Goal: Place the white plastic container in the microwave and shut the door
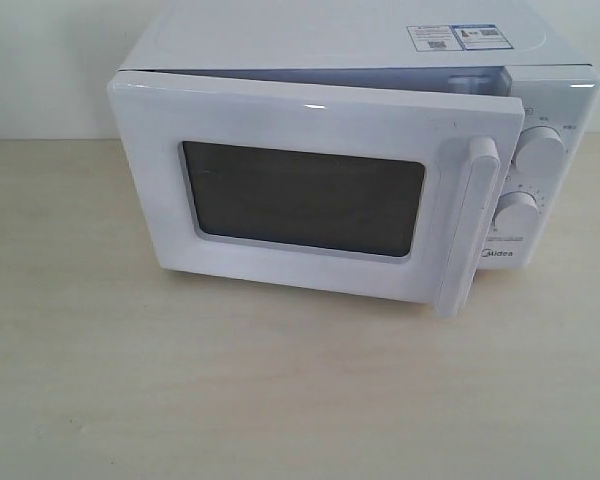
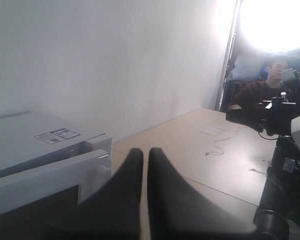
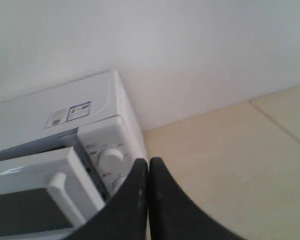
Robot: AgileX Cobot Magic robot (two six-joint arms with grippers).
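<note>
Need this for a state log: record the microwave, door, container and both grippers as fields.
microwave: white, on the tan table, two knobs on its right panel
door: ajar, gap at the handle side
white plastic container: not seen in any view
left gripper: shut, holding nothing
right gripper: shut, holding nothing

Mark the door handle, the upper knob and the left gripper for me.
door handle (image 1: 470, 225), exterior view: middle of the vertical white bar.
upper knob (image 1: 541, 152), exterior view: face of the round knob.
left gripper (image 2: 145, 152), left wrist view: between its fingertips.
</note>
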